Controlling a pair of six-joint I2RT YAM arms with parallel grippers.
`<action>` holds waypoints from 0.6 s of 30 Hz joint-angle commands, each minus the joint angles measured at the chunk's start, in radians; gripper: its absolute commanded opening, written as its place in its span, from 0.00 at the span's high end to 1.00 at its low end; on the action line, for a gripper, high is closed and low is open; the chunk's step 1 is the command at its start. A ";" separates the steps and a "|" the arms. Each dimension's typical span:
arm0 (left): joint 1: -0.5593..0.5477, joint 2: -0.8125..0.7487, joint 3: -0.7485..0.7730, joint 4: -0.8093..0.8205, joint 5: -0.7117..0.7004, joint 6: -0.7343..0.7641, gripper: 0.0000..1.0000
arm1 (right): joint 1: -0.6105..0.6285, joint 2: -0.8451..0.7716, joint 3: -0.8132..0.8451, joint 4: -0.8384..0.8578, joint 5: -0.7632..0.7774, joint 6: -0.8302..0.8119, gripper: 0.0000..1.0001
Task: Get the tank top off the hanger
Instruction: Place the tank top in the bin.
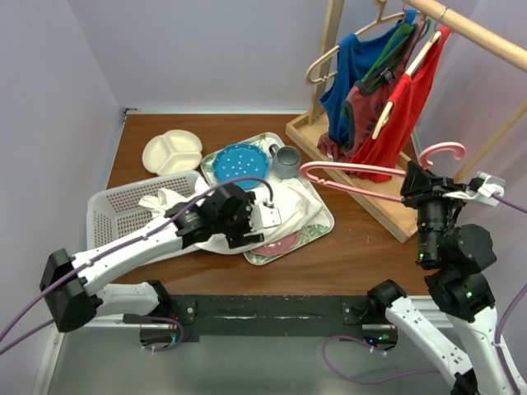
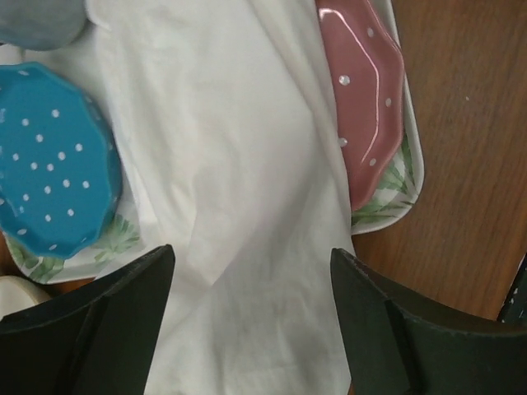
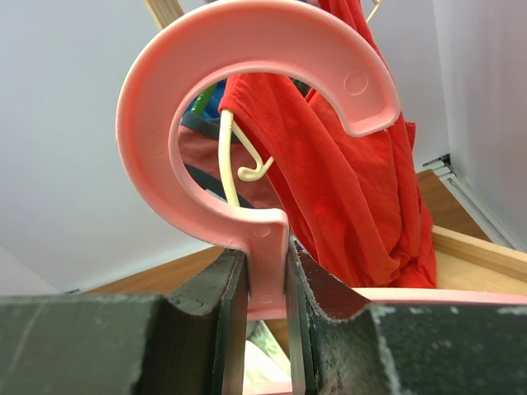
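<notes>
I am working in a robotics lab test cell rather than a real home. Bare pale walls (image 1: 206,49) box in one wooden table (image 1: 362,255), and in front of the floral tray (image 1: 319,228) at its middle a black mounting rail (image 1: 263,311) carries the arm bases, with purple cables (image 1: 25,317) trailing off. The household things look like staged props around that tray: a white plastic basket (image 1: 115,214) to its left, a divided plate (image 1: 171,152) behind it, and a wooden clothes rack (image 1: 324,62) hung with shirts to its right.

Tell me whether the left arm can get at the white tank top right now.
Probably yes: its fingers hang open directly above the tank top, with nothing between.
</notes>
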 commanded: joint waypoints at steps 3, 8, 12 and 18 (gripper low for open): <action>-0.033 0.091 -0.014 0.031 0.007 0.149 0.18 | -0.001 -0.013 0.032 0.043 0.007 -0.031 1.00; -0.033 0.125 -0.041 0.070 -0.014 0.154 0.16 | 0.001 -0.013 0.029 0.049 0.006 -0.024 1.00; -0.033 0.177 -0.060 0.056 -0.056 0.148 0.25 | -0.001 -0.013 0.026 0.047 0.004 -0.024 1.00; -0.033 0.188 -0.045 0.070 -0.117 0.121 0.76 | -0.001 -0.022 0.016 0.050 0.006 -0.020 1.00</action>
